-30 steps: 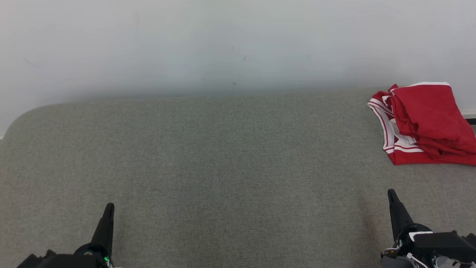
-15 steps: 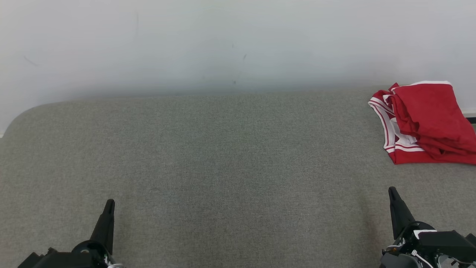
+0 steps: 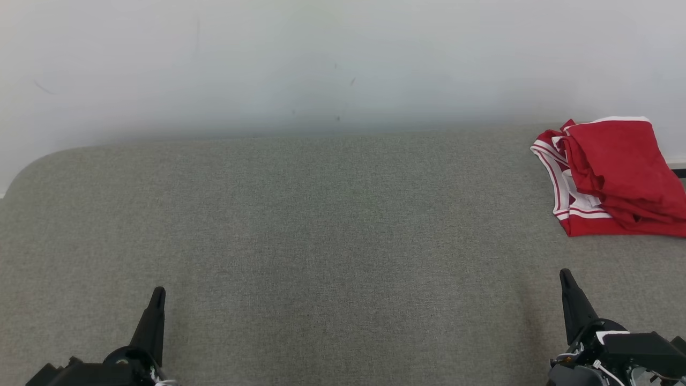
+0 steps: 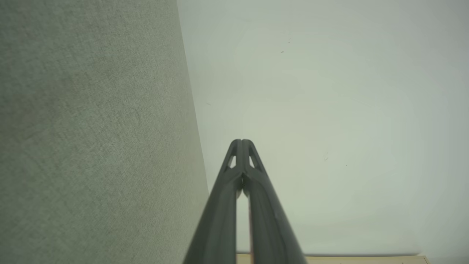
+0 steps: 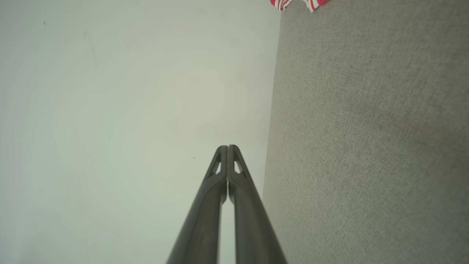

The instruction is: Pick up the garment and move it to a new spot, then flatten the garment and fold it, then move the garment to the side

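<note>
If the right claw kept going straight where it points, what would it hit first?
Probably the white wall: the right gripper points over the grey surface toward it, with the red garment off to one side of that line, though depth is unclear.

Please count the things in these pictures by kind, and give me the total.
Red garment with white trim, loosely folded: 1
Grey fabric-covered surface: 1
Dark two-fingered grippers: 2 (left gripper, right gripper, both shut)
Total: 4
</note>
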You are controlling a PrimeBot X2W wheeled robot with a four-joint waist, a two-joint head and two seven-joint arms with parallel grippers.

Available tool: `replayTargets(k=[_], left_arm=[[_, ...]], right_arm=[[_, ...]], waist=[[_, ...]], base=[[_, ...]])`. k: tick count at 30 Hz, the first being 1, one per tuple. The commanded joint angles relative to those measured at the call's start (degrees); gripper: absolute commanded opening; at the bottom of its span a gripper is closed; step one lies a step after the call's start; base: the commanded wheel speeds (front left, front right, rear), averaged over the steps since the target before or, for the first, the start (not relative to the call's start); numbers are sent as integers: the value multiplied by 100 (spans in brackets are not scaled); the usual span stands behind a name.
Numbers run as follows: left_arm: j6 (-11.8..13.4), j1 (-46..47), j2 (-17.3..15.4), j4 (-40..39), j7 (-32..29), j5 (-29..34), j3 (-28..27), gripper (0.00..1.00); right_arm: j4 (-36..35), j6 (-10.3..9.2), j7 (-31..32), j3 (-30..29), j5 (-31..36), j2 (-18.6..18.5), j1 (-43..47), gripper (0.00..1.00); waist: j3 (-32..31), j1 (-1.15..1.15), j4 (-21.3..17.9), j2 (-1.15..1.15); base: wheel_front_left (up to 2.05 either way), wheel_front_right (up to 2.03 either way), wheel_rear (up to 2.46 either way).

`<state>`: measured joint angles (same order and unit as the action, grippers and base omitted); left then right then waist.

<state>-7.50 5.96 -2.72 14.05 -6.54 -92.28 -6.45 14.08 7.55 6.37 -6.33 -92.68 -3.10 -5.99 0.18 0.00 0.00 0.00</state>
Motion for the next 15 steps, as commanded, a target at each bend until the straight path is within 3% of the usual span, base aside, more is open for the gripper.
replayTargets(k=[1,15], left_arm=[[-2,67,-30,11,-22,-24,-18,0],[-2,67,-30,10,-22,-24,-17,0]], right_arm=[[-13,-12,15,-8,13,10,-44,0],[-12,-12,14,-16,22,15,-44,0]], waist=[[0,0,0,0],[0,0,0,0]], base=[[0,0,0],[0,0,0]])
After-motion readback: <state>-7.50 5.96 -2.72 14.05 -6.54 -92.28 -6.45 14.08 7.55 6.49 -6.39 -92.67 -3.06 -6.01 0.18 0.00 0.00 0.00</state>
